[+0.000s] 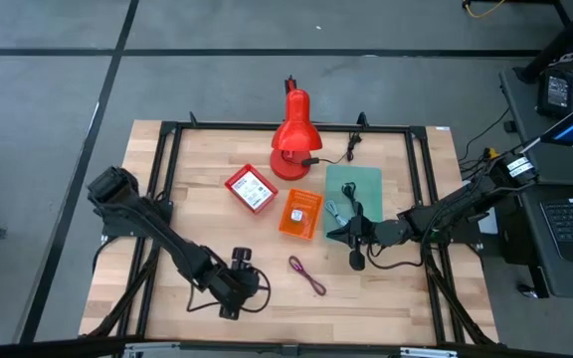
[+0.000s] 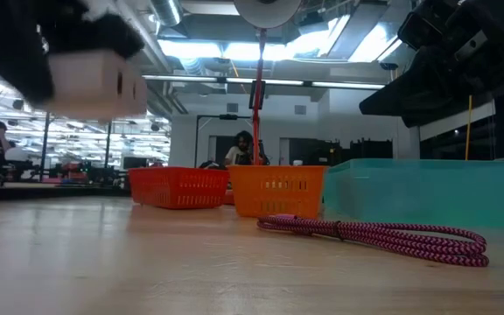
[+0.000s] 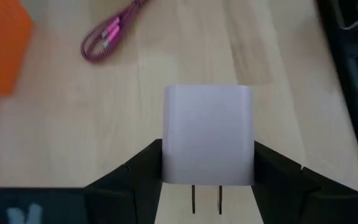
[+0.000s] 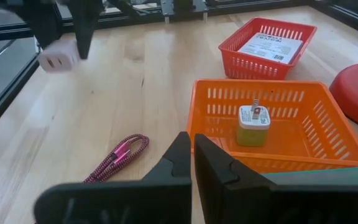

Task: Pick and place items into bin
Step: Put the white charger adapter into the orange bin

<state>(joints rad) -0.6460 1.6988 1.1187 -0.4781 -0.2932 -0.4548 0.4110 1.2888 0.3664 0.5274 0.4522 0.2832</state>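
My left gripper point(image 3: 207, 147) point(image 1: 247, 280) is shut on a white charger block point(image 3: 207, 134), which also shows lifted in the low view point(image 2: 94, 83) and the right wrist view point(image 4: 58, 60). It hovers near the table's near edge, left of the maroon cord loop point(image 1: 306, 275) point(image 4: 118, 157), which lies flat on the wood. My right gripper point(image 4: 193, 157) point(image 1: 334, 236) is shut and empty, above the green bin's point(image 1: 361, 187) near-left corner. An orange basket point(image 4: 272, 118) holds a white-and-green charger point(image 4: 254, 124). A red basket point(image 1: 251, 189) holds a white printed card point(image 4: 277, 47). My left gripper pinches the charger block between its two fingers, one finger point(image 3: 143, 163) on each of two opposite side faces point(image 3: 173, 155). The fingers come from above, pointing down. The block is lifted clear of the table, and its two prongs point(image 3: 207, 199) point back toward the wrist.
The red desk lamp point(image 1: 292, 139) stands at the table's far edge, behind the baskets, with a black cable point(image 1: 346, 149) beside it. A small blue-silver piece point(image 1: 336, 211) lies in the green bin. Bare wood point(image 1: 197, 209) spreads left of the red basket. People sit in the room behind.
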